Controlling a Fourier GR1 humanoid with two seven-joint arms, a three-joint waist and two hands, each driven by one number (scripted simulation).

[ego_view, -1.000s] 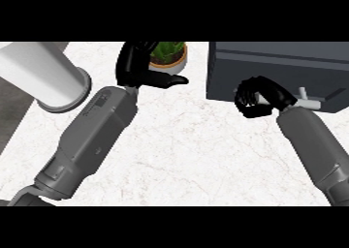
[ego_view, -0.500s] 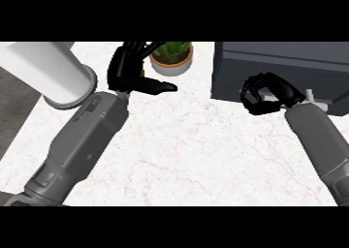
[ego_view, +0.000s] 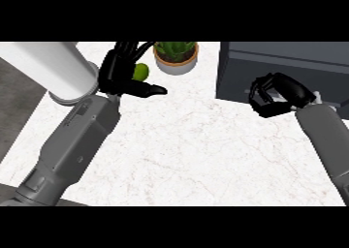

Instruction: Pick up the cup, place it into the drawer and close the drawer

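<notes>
Cup (ego_view: 141, 72), green, sits left of the potted plant (ego_view: 176, 55), behind the open left hand (ego_view: 123, 77); right hand (ego_view: 277, 94) curled, empty, at the drawer (ego_view: 292, 68).

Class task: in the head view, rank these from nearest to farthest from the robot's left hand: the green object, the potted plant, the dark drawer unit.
1. Green object: just beside the left hand, on its right.
2. Potted plant: a little farther right, at the counter's back.
3. Dark drawer unit: far right.
</notes>
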